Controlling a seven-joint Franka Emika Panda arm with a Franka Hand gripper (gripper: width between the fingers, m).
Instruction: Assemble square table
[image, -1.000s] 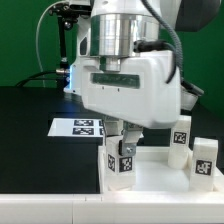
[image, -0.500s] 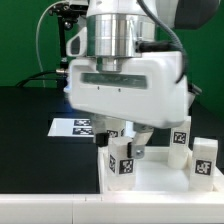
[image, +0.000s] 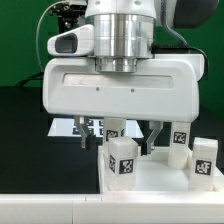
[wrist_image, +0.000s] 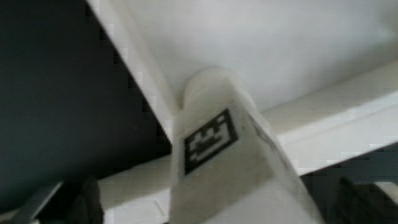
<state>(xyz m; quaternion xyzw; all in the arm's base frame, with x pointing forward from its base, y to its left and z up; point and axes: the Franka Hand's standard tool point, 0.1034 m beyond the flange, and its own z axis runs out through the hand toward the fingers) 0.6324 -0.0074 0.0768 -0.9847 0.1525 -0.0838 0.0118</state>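
The pincer (image: 115, 141) hangs low under the arm's broad white wrist housing (image: 122, 92), its two dark fingers (image: 157, 137) spread apart to either side of a stubby white leg (image: 122, 160) and touching nothing, so it stands open. That leg stands upright on the square table's flat white panel (image: 160, 176), close to the panel's corner at the exterior view's left, with a black-and-white tag facing the camera. In the wrist view the same leg (wrist_image: 221, 135) rises between the dark finger tips at the picture's lower corners, with clear gaps on both sides, and the panel's raised rim (wrist_image: 151, 60) runs past it beside the dark tabletop (wrist_image: 54, 90). Toward the exterior view's right, two more tagged legs (image: 180, 143) (image: 205, 161) stand upright near the panel's right edge, one behind the other and well apart from the leg under the pincer; bare panel lies open between them. Behind the pincer, the marker board (image: 78, 127) lies flat on the black tabletop (image: 25, 125), partly hidden by a leg and a finger. The tabletop at the exterior view's left is open and dark up to a green backdrop (image: 20, 40).
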